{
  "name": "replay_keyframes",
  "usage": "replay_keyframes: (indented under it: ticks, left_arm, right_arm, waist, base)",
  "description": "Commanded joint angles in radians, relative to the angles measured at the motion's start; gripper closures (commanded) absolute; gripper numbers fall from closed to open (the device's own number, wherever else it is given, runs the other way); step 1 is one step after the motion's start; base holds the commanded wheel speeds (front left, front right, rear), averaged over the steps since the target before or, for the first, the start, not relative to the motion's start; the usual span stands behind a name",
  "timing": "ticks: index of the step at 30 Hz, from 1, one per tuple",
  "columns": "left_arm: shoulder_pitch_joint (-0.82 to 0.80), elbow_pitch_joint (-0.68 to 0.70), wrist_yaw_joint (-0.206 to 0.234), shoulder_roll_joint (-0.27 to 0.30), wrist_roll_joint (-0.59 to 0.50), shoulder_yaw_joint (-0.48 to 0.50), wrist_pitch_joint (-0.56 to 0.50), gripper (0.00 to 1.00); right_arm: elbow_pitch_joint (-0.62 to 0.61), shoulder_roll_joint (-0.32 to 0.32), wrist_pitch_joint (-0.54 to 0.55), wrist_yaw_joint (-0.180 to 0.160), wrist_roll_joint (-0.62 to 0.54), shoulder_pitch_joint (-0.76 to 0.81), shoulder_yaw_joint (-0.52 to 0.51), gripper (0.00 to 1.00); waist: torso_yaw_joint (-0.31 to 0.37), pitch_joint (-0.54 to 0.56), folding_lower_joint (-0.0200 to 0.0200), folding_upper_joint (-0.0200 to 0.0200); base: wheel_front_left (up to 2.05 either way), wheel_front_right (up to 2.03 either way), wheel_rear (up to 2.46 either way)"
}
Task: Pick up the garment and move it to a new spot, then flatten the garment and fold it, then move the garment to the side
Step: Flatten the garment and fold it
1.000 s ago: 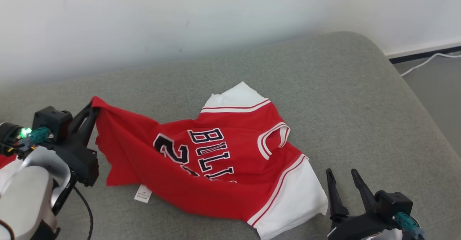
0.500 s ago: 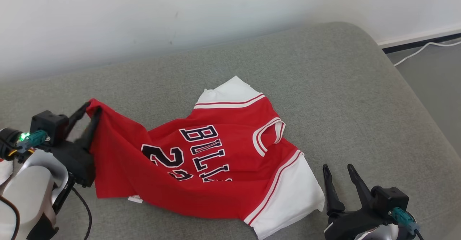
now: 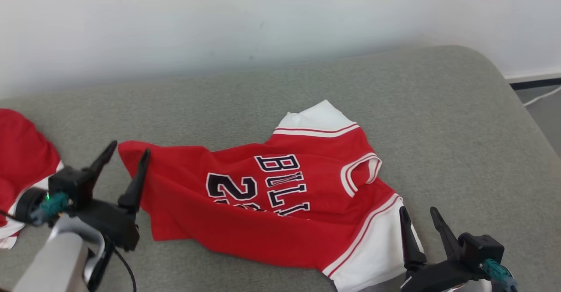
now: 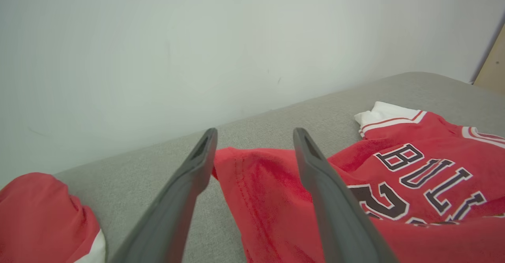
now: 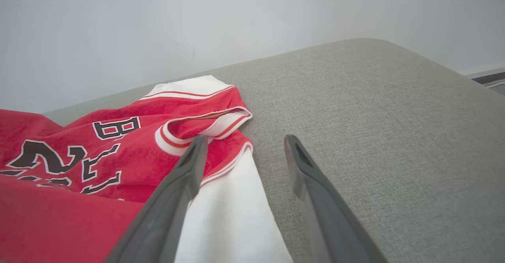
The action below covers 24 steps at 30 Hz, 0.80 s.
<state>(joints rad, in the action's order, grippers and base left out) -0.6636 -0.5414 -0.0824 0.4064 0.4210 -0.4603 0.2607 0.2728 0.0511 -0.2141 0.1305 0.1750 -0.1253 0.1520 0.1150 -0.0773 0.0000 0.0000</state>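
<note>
One pale wall point(image 3: 219, 20) rose beyond the fingertips of the left tool point(image 3: 130, 148) and the right tool point(image 3: 417, 211). Under both spread a grey padded cushion point(image 3: 438, 108). The red garment point(image 3: 263, 226), lettered in black and white-sleeved, lay crumpled on the cushion between the two tools. A second red cloth point(image 3: 22, 151) sat just outside the left tool. The left tool's fingers stood wide apart, the garment's hem corner lying loose between them, unpinched. The right tool was likewise spread and empty, its inner finger over the garment's white sleeve, its outer over bare cushion.
</note>
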Motion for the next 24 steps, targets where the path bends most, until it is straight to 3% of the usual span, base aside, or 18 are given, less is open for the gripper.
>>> replay_keyframes:
  ticks: [1, 16, 24]
  left_arm:
    - [0.068, 0.043, 0.017, -0.006, -0.006, 0.019, 0.004, 0.00]
    - [0.377, 0.386, 0.120, -0.107, -0.076, 0.212, 0.004, 0.00]
    - [0.483, 0.484, 0.122, -0.196, -0.124, 0.282, 0.004, 0.00]
  right_arm:
    - [-0.006, 0.001, 0.004, 0.000, -0.007, 0.015, -0.005, 0.00]
    - [-0.030, 0.034, 0.049, 0.000, -0.028, -0.012, -0.047, 0.00]
    - [0.022, 0.062, 0.093, 0.000, -0.017, -0.071, -0.049, 0.00]
  waist:
    - [-0.045, 0.015, 0.0000, 0.0000]
    - [-0.124, 0.011, 0.0000, 0.0000]
    - [-0.154, 0.001, 0.0000, 0.0000]
  base:
    - [0.00, 0.00, 0.00]
    - [0.00, 0.00, 0.00]
    - [0.00, 0.00, 0.00]
